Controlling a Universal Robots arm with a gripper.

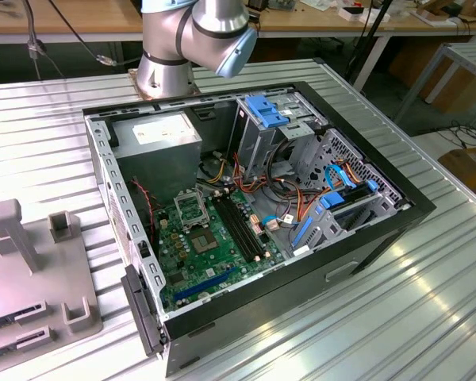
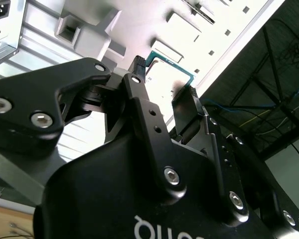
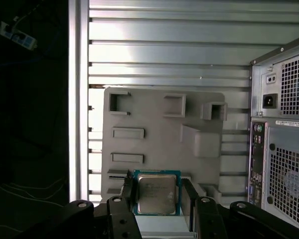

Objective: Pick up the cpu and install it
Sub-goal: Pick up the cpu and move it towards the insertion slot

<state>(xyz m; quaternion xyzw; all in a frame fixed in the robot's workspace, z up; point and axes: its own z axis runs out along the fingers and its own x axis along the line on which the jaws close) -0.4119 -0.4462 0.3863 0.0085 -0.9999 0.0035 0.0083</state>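
Observation:
The cpu (image 3: 157, 193), a small square chip with a silver top and a thin green rim, sits between the two black fingers of my gripper (image 3: 156, 182). The gripper is shut on its edges. In the first wrist view the chip hangs well above the grey fixture tray (image 3: 159, 129). The second wrist view looks along the gripper (image 2: 164, 77) and shows the cpu (image 2: 167, 74) pinched at the fingertips. In the exterior view the motherboard (image 1: 214, 254) lies in the open computer case (image 1: 365, 238), with the square metal socket frame (image 1: 192, 208) near its far end.
The arm's base and elbow (image 1: 194, 40) stand behind the case. The grey tray (image 1: 32, 270) with raised blocks lies at the exterior view's left on the ribbed metal table (image 1: 428, 317). The case's rear panel (image 3: 284, 124) is beside the tray. Cables and drive bays (image 1: 317, 182) crowd the case.

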